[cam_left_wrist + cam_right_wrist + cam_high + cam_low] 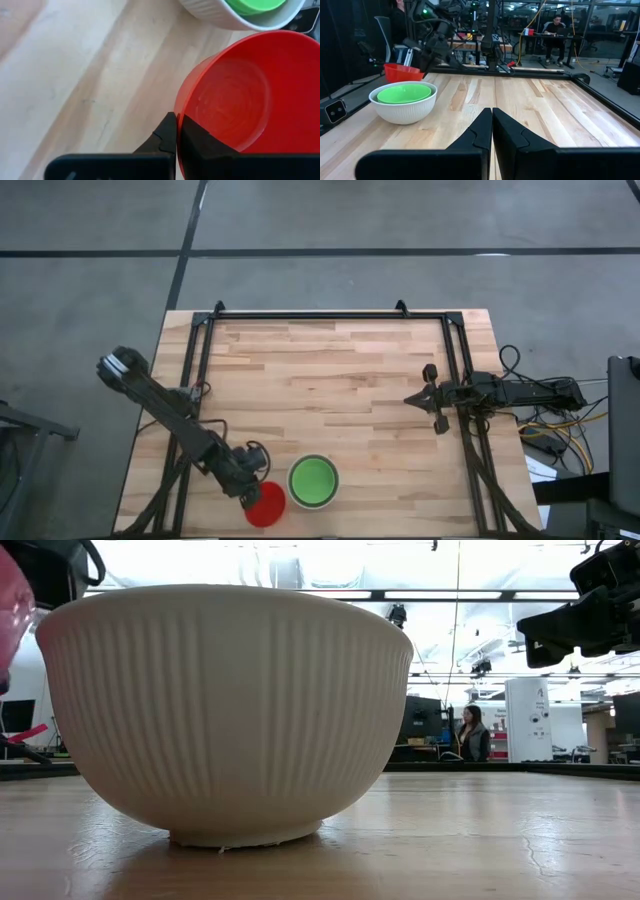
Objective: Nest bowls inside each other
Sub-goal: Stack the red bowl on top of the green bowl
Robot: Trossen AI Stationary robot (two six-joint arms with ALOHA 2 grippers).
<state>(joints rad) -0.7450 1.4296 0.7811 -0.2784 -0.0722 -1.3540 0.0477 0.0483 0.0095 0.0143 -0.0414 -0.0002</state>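
A white ribbed bowl (293, 481) stands on its foot near the table's front edge, with a green bowl (313, 479) nested inside it. The same pair shows in the right wrist view as the white bowl (402, 112) and the green bowl (404, 93). Just left of them is a red bowl (268, 506), with my left gripper (252, 494) shut on it. In the low view the white bowl (230, 710) fills the left and middle of the picture. My right gripper (412, 399) waits shut at the table's right side and holds nothing. My left gripper pinches the red bowl's rim (180, 117) on the side nearest the arm, one finger (205, 142) inside the bowl and the other finger (167, 135) outside. The fingers slant down from the table's left. The bowl (400, 72) hangs clear of the table, mouth up, beside the white bowl.
Black frame rails (330, 316) run along the table's far, left and right sides. Cables (560, 425) lie off the right edge. Bare wood (330, 390) stretches across the middle and far part. A person (470, 735) sits in the room beyond.
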